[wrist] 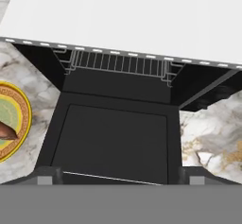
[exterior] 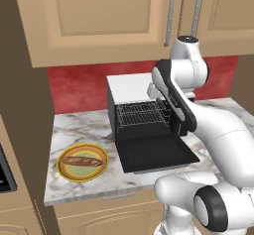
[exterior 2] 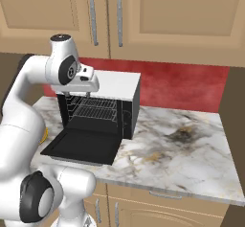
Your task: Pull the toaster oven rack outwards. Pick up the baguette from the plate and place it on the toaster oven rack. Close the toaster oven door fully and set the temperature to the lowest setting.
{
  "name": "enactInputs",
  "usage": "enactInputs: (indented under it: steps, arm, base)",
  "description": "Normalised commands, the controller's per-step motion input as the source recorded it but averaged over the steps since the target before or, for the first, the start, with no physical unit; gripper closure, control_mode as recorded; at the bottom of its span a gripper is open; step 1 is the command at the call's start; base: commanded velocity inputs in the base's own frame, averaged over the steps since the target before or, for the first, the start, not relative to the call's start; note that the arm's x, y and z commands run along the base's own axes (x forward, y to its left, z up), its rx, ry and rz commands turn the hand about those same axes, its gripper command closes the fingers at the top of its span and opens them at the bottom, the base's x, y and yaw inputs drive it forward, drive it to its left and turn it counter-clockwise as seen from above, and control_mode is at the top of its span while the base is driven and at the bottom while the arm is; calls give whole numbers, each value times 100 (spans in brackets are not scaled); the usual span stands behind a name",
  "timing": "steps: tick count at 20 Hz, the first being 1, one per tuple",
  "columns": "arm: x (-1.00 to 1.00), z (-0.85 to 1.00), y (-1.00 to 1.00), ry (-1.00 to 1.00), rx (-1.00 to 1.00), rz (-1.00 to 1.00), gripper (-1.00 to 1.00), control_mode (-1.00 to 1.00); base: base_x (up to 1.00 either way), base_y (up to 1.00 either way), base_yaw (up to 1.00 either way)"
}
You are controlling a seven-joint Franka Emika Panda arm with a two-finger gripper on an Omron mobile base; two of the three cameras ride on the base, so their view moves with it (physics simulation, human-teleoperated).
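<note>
the door (exterior: 155,152) lies flat open so the rack (exterior: 141,114) can slide out; the open, empty pincer (exterior 2: 76,95) hangs above it, ready to reach in.

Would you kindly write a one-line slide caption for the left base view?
Toaster oven door lies open, rack inside, baguette waiting on the plate to the left.

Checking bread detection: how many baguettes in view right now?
1. The baguette lies on the plate, on the counter left of the open toaster oven. The hand view shows one end of it. Nothing lies on the toaster oven rack.
</note>
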Motion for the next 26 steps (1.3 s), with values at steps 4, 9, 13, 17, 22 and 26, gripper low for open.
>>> enactInputs:
  steps: [4,9,13,17,22,26]
  arm:
    - [-19,-1,0,-10,0,0,-100,-100]
    - [-27,-17,1,-11,-5,0,-100,-100]
    - [-19,-17,8,-10,-7,0,-100,-100]
    - [-14,-14,7,-11,-7,-1,-100,-100]
    - [-4,-4,0,-13,-3,-6,-100,-100]
    - [0,-4,0,-13,0,-11,-100,-100]
  base:
    - [0,0,0]
    - [0,0,0]
    - [0,0,0]
    - [0,0,0]
    - [0,0,0]
    - [0,0,0]
